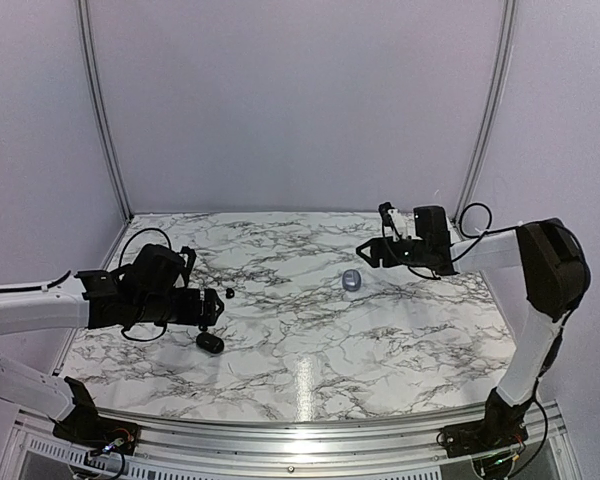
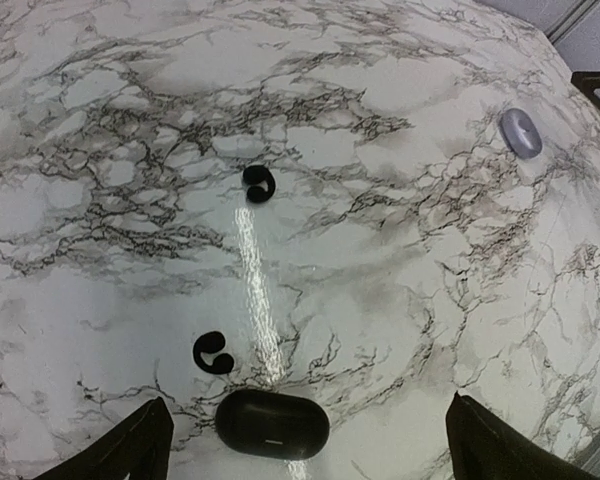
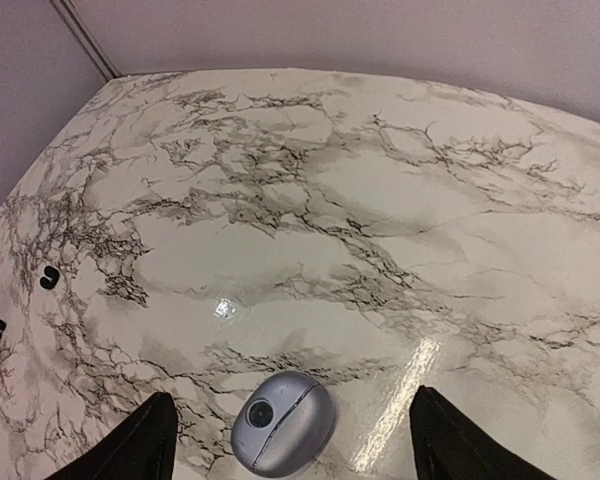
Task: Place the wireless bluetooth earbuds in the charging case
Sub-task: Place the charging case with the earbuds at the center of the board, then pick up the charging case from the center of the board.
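Centrally, table: white marble pattern with dark veins, glossy, with glare streaks. Back and side edges closed in by pale wall panels; near edge bounded by a metal rail carrying both arm bases.

Left gripper: over the left part of the table, well inside the left edge. Jaws spread wide, holding nothing. Fingers seen only as dark tips in the bottom corners of the left wrist view, clear of every item.

Black charging case: oval, lying flat, lid down, close under the left gripper and between the lines of its two fingers, on the near-edge side of it in the top view.

Near black earbud: small curled shape on the marble just beside the black charging case, a thin gap between them.

Far black earbud: same shape, farther out toward the middle of the table, well apart from the case and from the other bud, with bare marble on all sides.

Silvery-grey case: oval, flat on the table right of centre, well apart from the black items, with a broad stretch of marble between. Round dark-rimmed disc at one end; cannot tell whether lid up or down.

Right gripper: raised above the table's right rear part, close to the silvery-grey case but not touching. Jaws wide apart, nothing held; fingers flanking the case in the right wrist view.
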`<state>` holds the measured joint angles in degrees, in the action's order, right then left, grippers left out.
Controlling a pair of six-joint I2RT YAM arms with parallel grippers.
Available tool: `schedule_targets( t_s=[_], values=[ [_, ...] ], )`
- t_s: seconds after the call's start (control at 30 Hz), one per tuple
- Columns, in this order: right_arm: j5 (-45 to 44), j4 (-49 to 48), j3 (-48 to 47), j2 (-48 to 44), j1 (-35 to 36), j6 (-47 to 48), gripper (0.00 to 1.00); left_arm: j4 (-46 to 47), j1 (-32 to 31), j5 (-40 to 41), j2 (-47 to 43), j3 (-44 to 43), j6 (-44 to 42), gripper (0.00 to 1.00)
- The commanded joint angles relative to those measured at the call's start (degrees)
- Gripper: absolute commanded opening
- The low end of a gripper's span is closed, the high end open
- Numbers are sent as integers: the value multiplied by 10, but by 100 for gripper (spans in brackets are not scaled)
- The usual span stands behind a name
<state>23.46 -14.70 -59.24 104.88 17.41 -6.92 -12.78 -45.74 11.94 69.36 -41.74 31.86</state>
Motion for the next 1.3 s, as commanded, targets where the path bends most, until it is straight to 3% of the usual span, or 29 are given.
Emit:
schedule_targets(
  t_s=[0.0, 0.33, 0.53, 0.67, 1.1, 1.27],
  values=[
    [14, 5, 22, -49, 0, 15, 81, -73, 4, -17, -18, 27, 55, 99],
    [47, -8, 80, -125, 49, 31, 83, -87, 3, -12, 54, 35, 104, 88],
    [49, -7, 94, -135, 58, 40, 84, -37, 3, -25, 89, 33, 122, 85],
    [52, -9, 97, -134, 59, 43, 84, 8, 2, -53, 117, 32, 128, 77],
    [50, -6, 100, -141, 58, 51, 85, 61, -28, -83, 212, -15, 92, 64],
    [49, -5, 101, -143, 58, 54, 85, 62, -30, -84, 234, -27, 83, 52]
  ],
)
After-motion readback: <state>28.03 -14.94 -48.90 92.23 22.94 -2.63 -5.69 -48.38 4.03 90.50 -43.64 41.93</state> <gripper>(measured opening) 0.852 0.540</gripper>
